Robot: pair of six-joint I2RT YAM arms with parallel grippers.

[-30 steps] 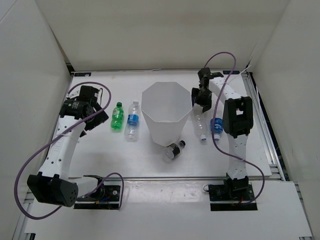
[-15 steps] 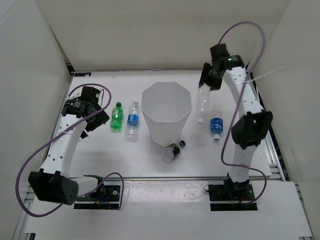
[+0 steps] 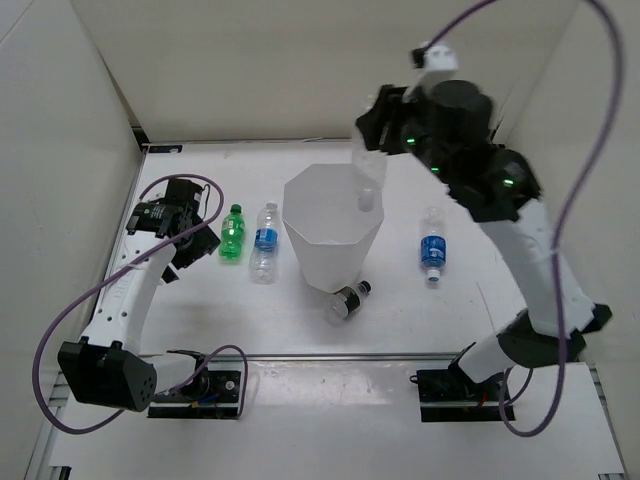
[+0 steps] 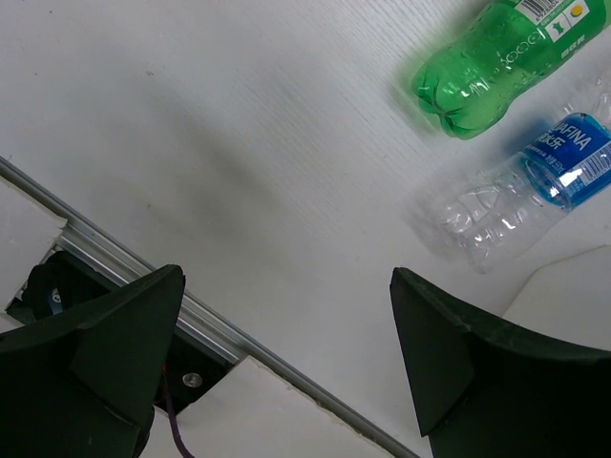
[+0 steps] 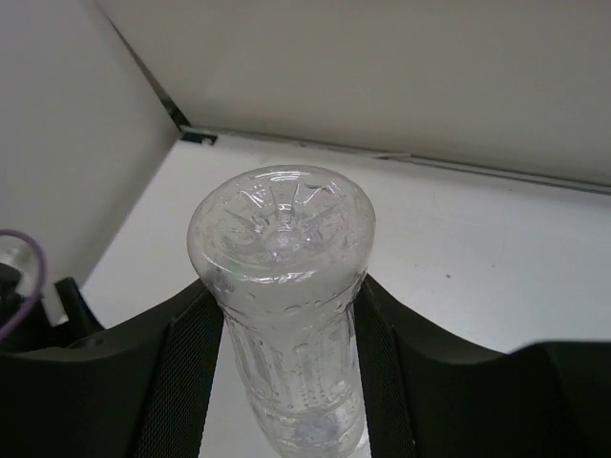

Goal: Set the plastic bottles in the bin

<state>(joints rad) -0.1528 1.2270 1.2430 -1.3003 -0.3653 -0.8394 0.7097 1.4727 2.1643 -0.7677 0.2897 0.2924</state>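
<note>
My right gripper [image 3: 372, 150] is shut on the plain clear bottle [image 3: 366, 180] and holds it cap down, high over the far right rim of the white bin [image 3: 332, 240]; its ribbed base fills the right wrist view [image 5: 282, 248]. The green bottle [image 3: 232, 233] and a clear blue-labelled bottle [image 3: 265, 240] lie left of the bin, both also in the left wrist view [image 4: 496, 57] [image 4: 535, 186]. My left gripper [image 3: 205, 238] is open and empty just left of the green bottle. A second blue-labelled bottle [image 3: 431, 248] lies right of the bin. The dark bottle [image 3: 349, 299] lies at the bin's front.
White walls enclose the table on the left, back and right. A metal rail [image 4: 239, 334] runs along the table's front edge. Purple cables loop off both arms.
My right arm has risen and swung left, carrying the clear bottle from right of the bin to above its rim. My left gripper has barely moved.
</note>
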